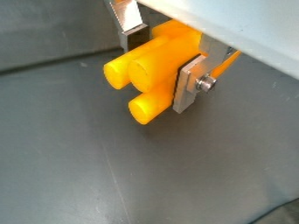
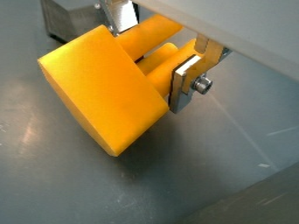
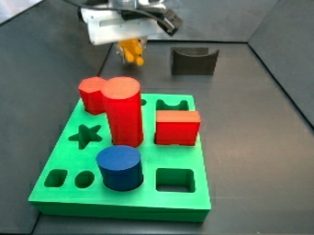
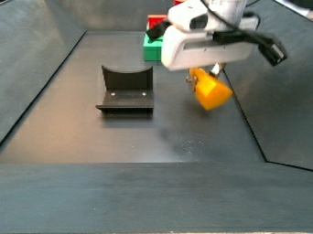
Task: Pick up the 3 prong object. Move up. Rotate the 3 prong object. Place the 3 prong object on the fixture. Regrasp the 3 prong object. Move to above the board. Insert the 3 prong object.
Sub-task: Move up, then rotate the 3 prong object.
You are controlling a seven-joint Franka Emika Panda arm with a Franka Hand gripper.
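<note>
My gripper [image 1: 162,63] is shut on the 3 prong object [image 1: 149,72], a yellow-orange block with three round prongs. Both wrist views show silver fingers [image 2: 187,80] clamping the prongs, and the second shows the flat block end [image 2: 103,87] sticking out past them. In a side view the gripper [image 3: 130,41] holds the piece [image 3: 130,51] in the air behind the green board [image 3: 73,156], left of the dark fixture [image 3: 193,61]. In a side view the piece [image 4: 210,88] hangs above the floor to the right of the fixture [image 4: 124,92]. The board [image 4: 154,46] shows behind.
On the board stand a tall red piece [image 3: 113,108], a red cube [image 3: 178,127] and a blue cylinder [image 3: 119,168]. Star, round and square holes are cut in it. Dark sloped walls [image 4: 49,73] enclose the grey floor [image 1: 70,157].
</note>
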